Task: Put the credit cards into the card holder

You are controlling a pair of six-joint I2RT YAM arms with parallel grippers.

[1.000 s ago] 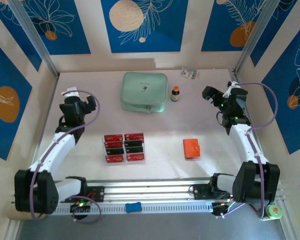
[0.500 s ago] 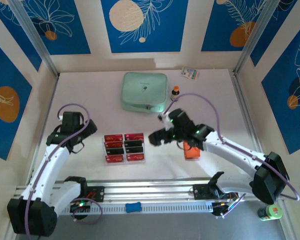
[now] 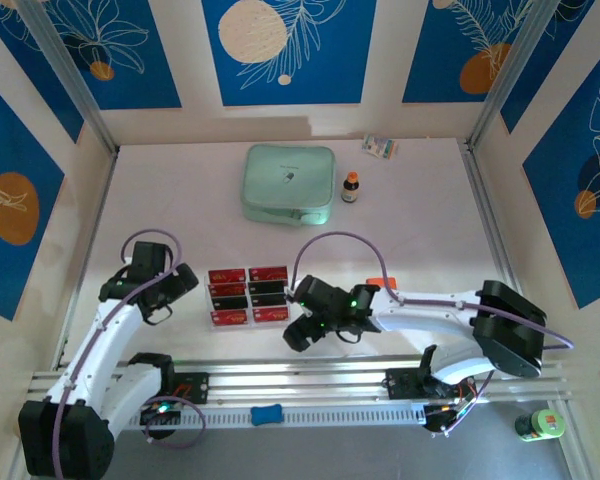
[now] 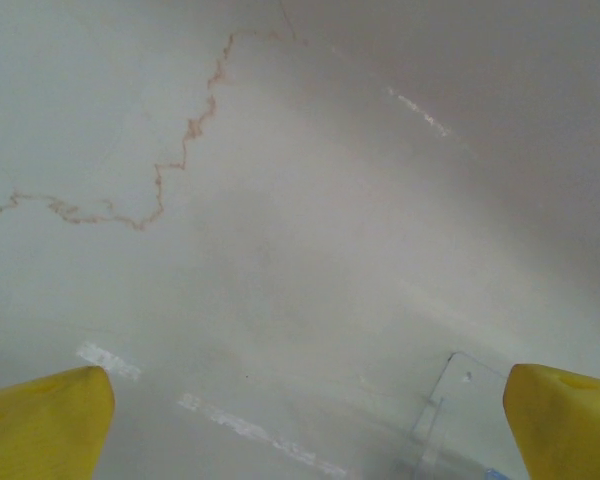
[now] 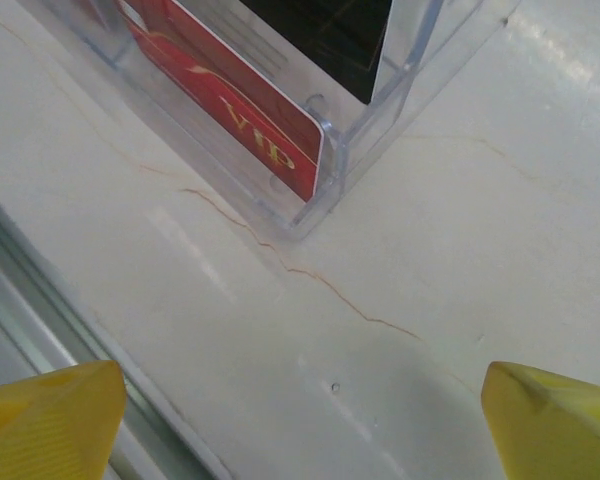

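1. The thin red and black credit cards [image 3: 248, 295] are seen in two columns on the pale table [image 3: 430, 210], a little left of the middle.
2. In the right wrist view, the cards are held in a clear plastic tray [image 5: 410, 95]. A red card with gold letters [image 5: 230, 110] is seen at the tray's corner, and a black card [image 5: 320, 40] is seen beside it.
3. The small square orange card holder [image 3: 384, 284] is found to the right of the cards, well apart from them. Most of it is hidden under the right arm, so only a bit of orange is seen.
4. The right gripper [image 3: 298, 335] is held low over the table, just beside the near right corner of the cards. Its yellow fingertips [image 5: 45, 420] are spread wide apart, and nothing is held between them.
5. The left gripper [image 3: 175, 290] is held just to the left of the cards. Its yellow fingertips [image 4: 40, 425] are also spread wide apart, with only bare table between them. A clear plastic corner [image 4: 460, 390] is seen near its right finger.
6. A big mint-green zipped pouch [image 3: 288, 183] is placed at the back of the table. A small brown bottle [image 3: 351, 187] is stood just to its right, and a little packet [image 3: 380, 147] is laid behind the bottle.
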